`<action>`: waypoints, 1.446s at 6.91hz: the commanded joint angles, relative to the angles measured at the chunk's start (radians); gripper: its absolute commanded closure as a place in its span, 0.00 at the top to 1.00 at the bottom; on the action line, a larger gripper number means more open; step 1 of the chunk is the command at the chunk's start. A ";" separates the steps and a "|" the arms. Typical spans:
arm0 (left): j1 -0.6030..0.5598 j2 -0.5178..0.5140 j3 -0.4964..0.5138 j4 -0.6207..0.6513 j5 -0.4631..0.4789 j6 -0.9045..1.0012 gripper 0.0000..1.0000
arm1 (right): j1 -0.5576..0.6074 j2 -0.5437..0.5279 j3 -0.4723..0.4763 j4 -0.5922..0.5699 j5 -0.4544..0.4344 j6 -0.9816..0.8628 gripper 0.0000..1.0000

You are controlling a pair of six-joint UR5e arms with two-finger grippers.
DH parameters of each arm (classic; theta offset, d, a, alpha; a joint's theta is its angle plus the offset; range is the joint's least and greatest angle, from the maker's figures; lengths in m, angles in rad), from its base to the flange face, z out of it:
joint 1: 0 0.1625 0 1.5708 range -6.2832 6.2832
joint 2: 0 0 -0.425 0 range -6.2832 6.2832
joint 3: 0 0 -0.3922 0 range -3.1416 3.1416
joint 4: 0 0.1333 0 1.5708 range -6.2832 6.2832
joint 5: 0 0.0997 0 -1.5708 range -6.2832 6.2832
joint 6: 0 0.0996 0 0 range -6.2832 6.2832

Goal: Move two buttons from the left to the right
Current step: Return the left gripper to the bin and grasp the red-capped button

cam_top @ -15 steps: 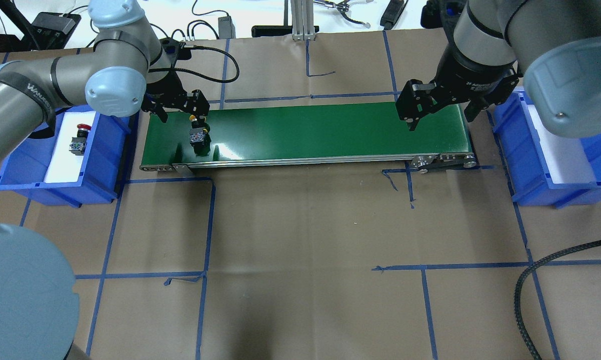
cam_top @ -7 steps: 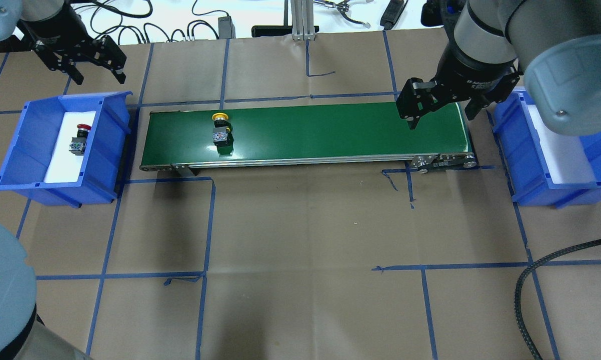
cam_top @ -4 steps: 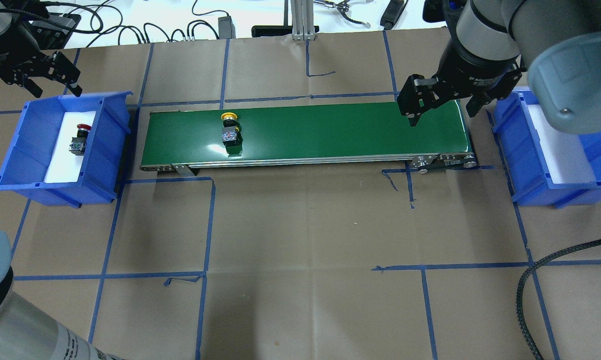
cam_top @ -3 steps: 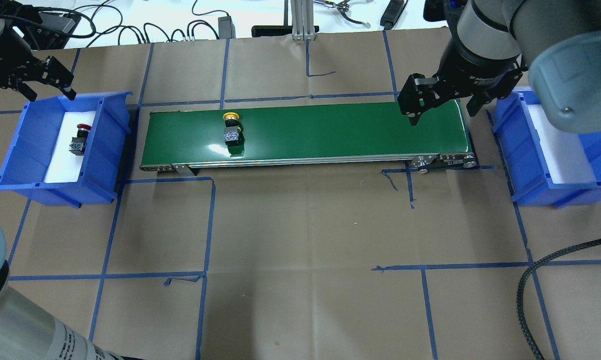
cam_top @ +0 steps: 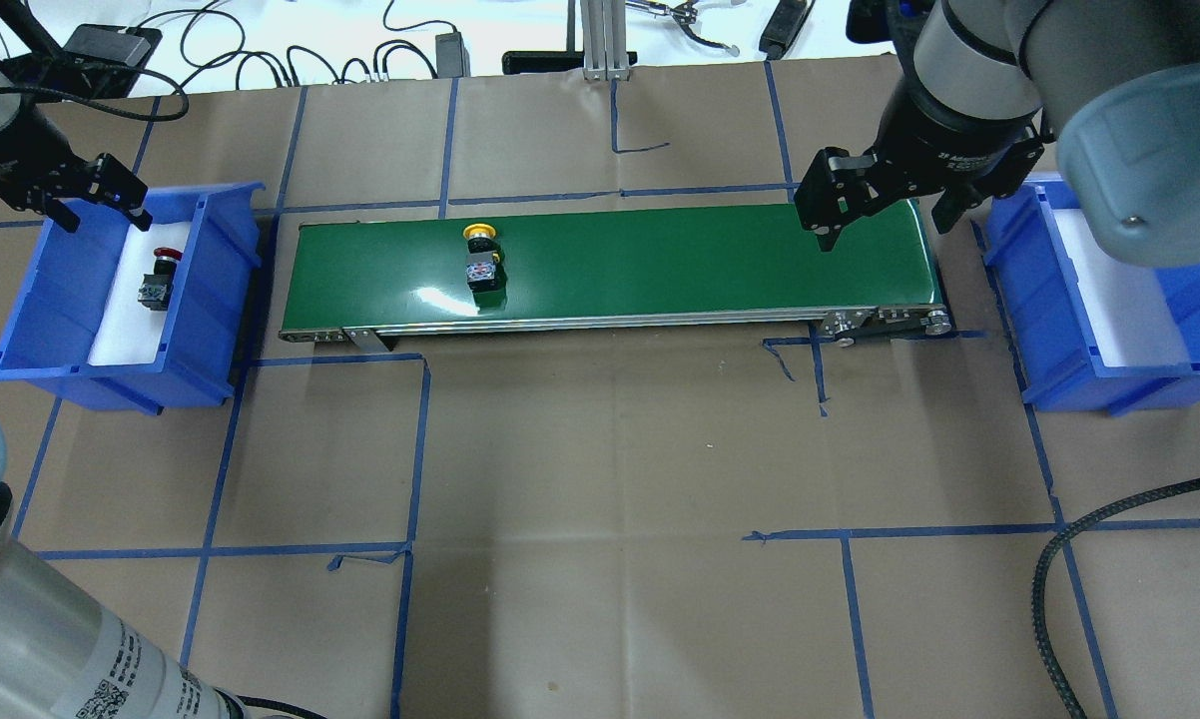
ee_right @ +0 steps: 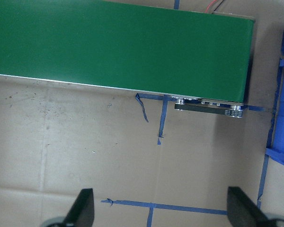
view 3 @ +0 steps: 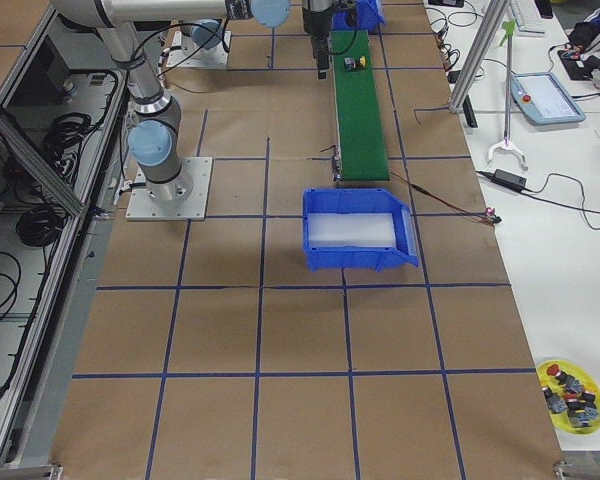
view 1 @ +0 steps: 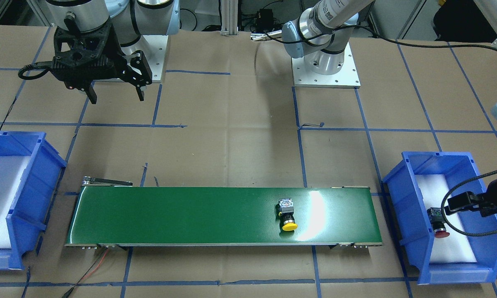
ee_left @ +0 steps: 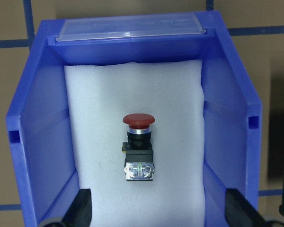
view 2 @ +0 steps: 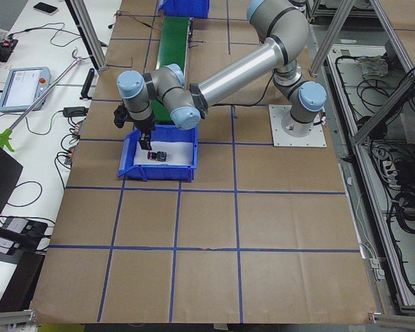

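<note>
— So, left gripper (ee_left: 159, 210)?
— Spread wide, gripping nothing, poised above the red button (ee_left: 138, 146).
— Red button?
— Lying on white foam (ee_left: 94, 118) inside the left blue bin (ee_left: 42, 142), cap pointing away from the robot.
— Right gripper (view 1: 117, 98)?
— Spread wide too, empty, hanging by the right end of the green belt (cam_top: 660, 260), near the right blue bin (cam_top: 1014, 275).
— Yellow button (cam_top: 481, 262)?
— On its side on the green belt, in its left half.

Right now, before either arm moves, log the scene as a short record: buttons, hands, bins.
yellow button: on the green belt, nearer its left end
red button: on foam in the left bin
left hand: open, empty, over the red button
right hand: open, empty, over the belt's right end
right bin: foam only, no button seen
</note>
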 commanded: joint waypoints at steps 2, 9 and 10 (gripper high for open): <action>0.008 -0.050 -0.131 0.201 0.001 0.016 0.99 | 0.002 0.008 0.009 -0.012 0.006 0.004 1.00; 0.004 -0.063 -0.146 0.275 0.005 0.018 0.09 | 0.002 0.025 0.012 -0.010 0.004 0.001 1.00; 0.005 -0.043 -0.142 0.263 0.003 0.021 0.08 | 0.002 0.025 0.012 -0.010 0.004 0.001 1.00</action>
